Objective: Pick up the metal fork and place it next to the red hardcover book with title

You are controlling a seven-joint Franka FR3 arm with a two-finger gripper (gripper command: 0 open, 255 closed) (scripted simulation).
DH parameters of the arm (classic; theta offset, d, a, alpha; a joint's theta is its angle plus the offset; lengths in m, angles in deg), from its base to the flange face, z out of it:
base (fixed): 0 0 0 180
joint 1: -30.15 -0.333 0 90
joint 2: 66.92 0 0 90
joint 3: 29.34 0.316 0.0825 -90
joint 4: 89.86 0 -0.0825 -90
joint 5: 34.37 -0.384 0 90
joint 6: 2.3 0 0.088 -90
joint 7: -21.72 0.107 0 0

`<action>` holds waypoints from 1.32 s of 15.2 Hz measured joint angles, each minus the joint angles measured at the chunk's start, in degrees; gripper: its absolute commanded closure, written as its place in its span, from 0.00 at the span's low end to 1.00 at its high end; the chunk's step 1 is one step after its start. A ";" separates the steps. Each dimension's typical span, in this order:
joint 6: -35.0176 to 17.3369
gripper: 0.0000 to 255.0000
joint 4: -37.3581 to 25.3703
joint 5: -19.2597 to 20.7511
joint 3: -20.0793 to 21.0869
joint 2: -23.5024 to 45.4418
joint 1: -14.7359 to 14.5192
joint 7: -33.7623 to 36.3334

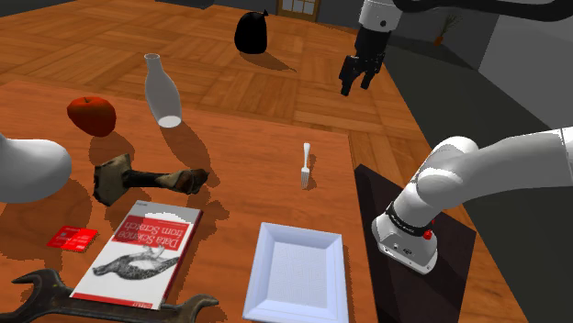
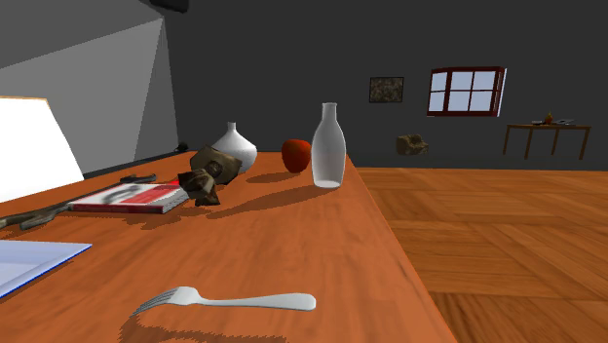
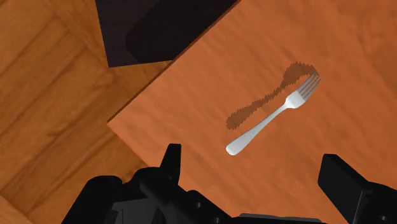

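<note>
Approach step, judging by the layout: the all-black two-finger gripper (image 1: pixel 360 75) (image 3: pixel 251 159) hangs high near the corner of the orange-brown wooden surface (image 1: pixel 248 183), fingers spread, holding nothing. The slim silver metal fork (image 1: pixel 306 165) (image 2: pixel 229 300) (image 3: pixel 273 114) lies flat near the surface's edge, well apart from the red-edged, white-covered hardcover book (image 1: pixel 138 252) (image 2: pixel 132 198). Next, the gripper should descend and straddle the fork's handle.

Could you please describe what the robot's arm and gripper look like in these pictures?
The arm is white, built of smooth rounded links with dark bands at the joints and a small red mark beside one band. The gripper is all black: a blocky body with two flat-sided fingers.
</note>
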 measured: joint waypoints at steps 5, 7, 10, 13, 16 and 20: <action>-6.36 0.00 6.85 -1.72 3.70 -1.81 1.18 7.84; -10.70 0.00 10.22 -2.89 6.29 -1.64 1.90 13.04; -16.88 0.00 14.95 -4.78 10.51 -1.50 2.81 21.19; -23.70 0.00 18.78 -6.36 14.87 0.36 4.03 29.23; -31.52 0.00 21.20 -7.64 20.10 4.78 5.65 38.06; -41.47 0.00 22.62 -7.47 27.02 12.22 9.23 49.85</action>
